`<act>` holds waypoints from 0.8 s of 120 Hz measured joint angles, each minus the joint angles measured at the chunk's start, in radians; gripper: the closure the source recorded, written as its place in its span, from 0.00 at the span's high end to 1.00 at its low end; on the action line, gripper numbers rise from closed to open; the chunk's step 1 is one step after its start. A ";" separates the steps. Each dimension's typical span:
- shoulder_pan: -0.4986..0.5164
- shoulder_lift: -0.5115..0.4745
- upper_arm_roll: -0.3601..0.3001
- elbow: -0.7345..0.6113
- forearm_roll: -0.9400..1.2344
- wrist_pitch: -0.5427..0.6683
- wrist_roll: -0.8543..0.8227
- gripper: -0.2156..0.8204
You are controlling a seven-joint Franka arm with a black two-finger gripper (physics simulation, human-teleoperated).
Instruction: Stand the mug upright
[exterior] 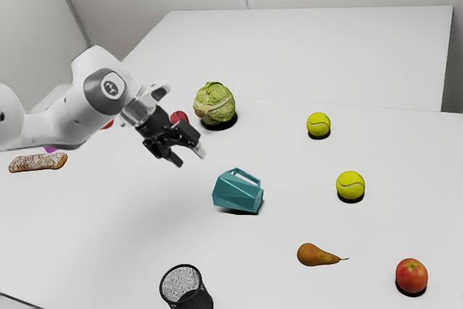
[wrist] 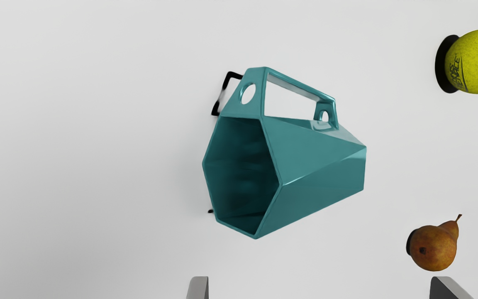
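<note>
Exterior view: teal mug [exterior: 237, 193] lies on its side

The gripper [exterior: 189, 156] has a black, angular body [exterior: 158, 127] with block-shaped sections and narrow fingers. In the wrist view, the fingertips [wrist: 198, 288] present flat, grey, straight-edged faces; one also has a dark grey side face. Directly behind the gripper body, a silver-grey wrist section [exterior: 135, 111] has a metallic finish. Beside this section, a light grey projection [exterior: 160, 92] adjoins the wrist. Farther back from the gripper, the arm shell [exterior: 92, 66] is smooth, white and rounded. A broad dark grey band [exterior: 96, 95] encircles a pale round cap [exterior: 114, 79] bearing a dark emblem. Farthest from the gripper, a curved white housing [exterior: 10, 132] carries a small dark mark.
</note>
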 joint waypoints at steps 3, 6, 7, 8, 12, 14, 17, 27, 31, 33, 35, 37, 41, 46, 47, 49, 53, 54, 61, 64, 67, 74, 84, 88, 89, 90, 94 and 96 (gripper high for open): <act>-0.001 0.001 0.001 -0.011 -0.022 0.013 0.014 0.77; -0.001 0.002 0.001 -0.023 -0.045 0.026 0.029 0.77; -0.001 0.003 0.001 -0.027 -0.052 0.031 0.035 0.77; -0.001 0.003 0.001 -0.031 -0.059 0.036 0.040 0.77; -0.001 0.005 0.002 -0.046 -0.091 0.054 0.061 0.77; -0.001 0.007 0.003 -0.052 -0.107 0.061 0.072 0.77; 0.000 0.010 0.003 -0.059 -0.127 0.072 0.087 0.77; 0.001 0.022 0.003 -0.070 -0.179 0.100 0.136 0.77; 0.001 0.028 0.003 -0.075 -0.203 0.108 0.156 0.77; 0.001 0.030 0.003 -0.078 -0.215 0.112 0.166 0.77; 0.000 0.034 0.003 -0.082 -0.225 0.117 0.176 0.77; 0.000 0.037 0.003 -0.086 -0.235 0.122 0.186 0.77; -0.002 0.043 0.003 -0.091 -0.254 0.130 0.205 0.77; -0.003 0.048 0.003 -0.103 -0.284 0.139 0.230 0.77; -0.003 0.049 0.003 -0.105 -0.289 0.140 0.235 0.77; -0.004 0.051 0.003 -0.108 -0.299 0.142 0.244 0.77; -0.005 0.055 0.003 -0.114 -0.320 0.146 0.262 0.77; -0.005 0.057 0.003 -0.115 -0.324 0.147 0.266 0.77; -0.006 0.066 0.003 -0.120 -0.354 0.151 0.294 0.77; -0.006 0.069 0.003 -0.122 -0.367 0.152 0.306 0.77; -0.007 0.072 0.003 -0.124 -0.383 0.153 0.319 0.77; -0.007 0.079 0.002 -0.129 -0.423 0.155 0.350 0.77; -0.008 0.090 0.002 -0.144 -0.497 0.156 0.399 0.77; -0.008 0.094 0.002 -0.150 -0.528 0.156 0.420 0.77; -0.008 0.094 0.002 -0.151 -0.535 0.156 0.425 0.77; -0.008 0.095 0.002 -0.152 -0.543 0.156 0.431 0.77; -0.009 0.097 0.002 -0.157 -0.569 0.156 0.451 0.77; -0.009 0.097 0.002 -0.159 -0.583 0.155 0.462 0.77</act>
